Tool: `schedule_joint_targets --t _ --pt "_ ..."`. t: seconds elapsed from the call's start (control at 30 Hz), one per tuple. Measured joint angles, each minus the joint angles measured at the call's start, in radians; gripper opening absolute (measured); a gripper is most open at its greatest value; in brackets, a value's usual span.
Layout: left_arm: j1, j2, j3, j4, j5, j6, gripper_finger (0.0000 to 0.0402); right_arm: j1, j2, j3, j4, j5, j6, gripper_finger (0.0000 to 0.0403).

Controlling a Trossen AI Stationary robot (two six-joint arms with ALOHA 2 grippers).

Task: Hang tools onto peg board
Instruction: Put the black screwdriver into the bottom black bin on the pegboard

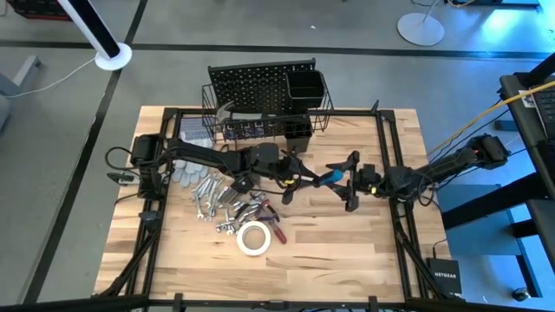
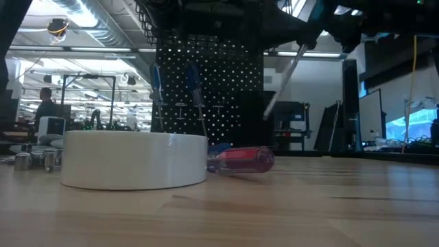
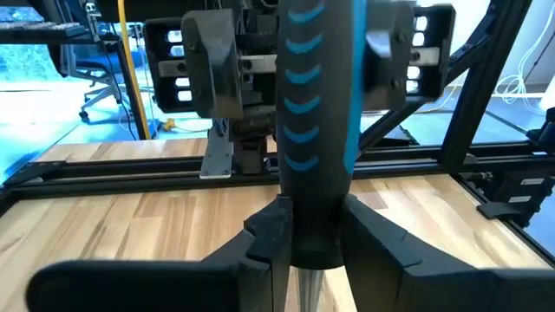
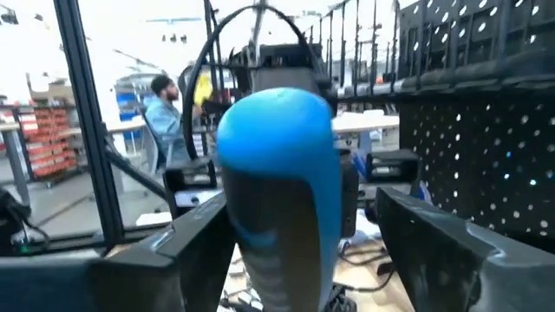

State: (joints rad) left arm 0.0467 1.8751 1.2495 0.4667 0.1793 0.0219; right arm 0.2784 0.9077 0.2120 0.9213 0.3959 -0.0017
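Left gripper [image 3: 314, 247] clenches the blue-handled screwdriver [image 3: 316, 130]; right gripper [image 4: 303, 251] straddles its handle, fingers released. It should clamp squarely before the left lets go.

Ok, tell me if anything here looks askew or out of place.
Nothing damaged or spilled. The blue-handled screwdriver hangs in mid-air between both arms: the left gripper clamps its handle near the shaft, while the right gripper stands open around the butt end. Unhung tools lie jumbled on the table.
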Motion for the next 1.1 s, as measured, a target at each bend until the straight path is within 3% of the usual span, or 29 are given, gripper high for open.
schedule_joint_targets --t 0.13,0.2,0.3,0.43,0.5,0.63,0.8,0.93,1.1 --pt "0.001 -0.002 0.001 0.004 0.0 0.0 0.0074 -0.013 0.062 0.028 -0.007 -0.007 0.002 0.0269" --pt "0.001 -0.003 0.002 0.003 0.0 0.0 0.0069 -0.011 0.075 0.039 -0.006 -0.007 -0.001 0.0245" --pt "0.001 -0.003 0.002 -0.005 0.0 0.0 0.0064 -0.011 0.077 0.04 -0.012 -0.008 -0.003 0.017" --pt "0.002 -0.003 0.002 -0.032 0.0 0.0 0.0062 -0.011 0.077 0.04 -0.061 -0.007 -0.003 0.0037" --pt "0.002 -0.003 0.002 -0.073 0.0 0.0 0.0062 -0.011 0.077 0.04 -0.079 -0.004 0.002 0.0013" --pt "0.002 -0.004 0.002 -0.176 0.0 -0.009 0.0069 -0.011 0.076 0.04 -0.143 -0.004 0.053 0.0058" --pt "0.001 -0.004 0.002 -0.289 -0.012 0.01 0.0117 -0.01 0.038 0.052 -0.287 -0.023 0.099 0.0143" --pt "0.001 -0.003 0.002 -0.305 -0.017 0.007 0.016 -0.009 -0.027 0.143 -0.612 -0.024 0.145 0.0198" --pt "-0.008 0.037 0.031 -0.302 -0.073 0.031 0.0189 -0.009 -0.056 0.3 -1.147 -0.025 0.302 0.0225"
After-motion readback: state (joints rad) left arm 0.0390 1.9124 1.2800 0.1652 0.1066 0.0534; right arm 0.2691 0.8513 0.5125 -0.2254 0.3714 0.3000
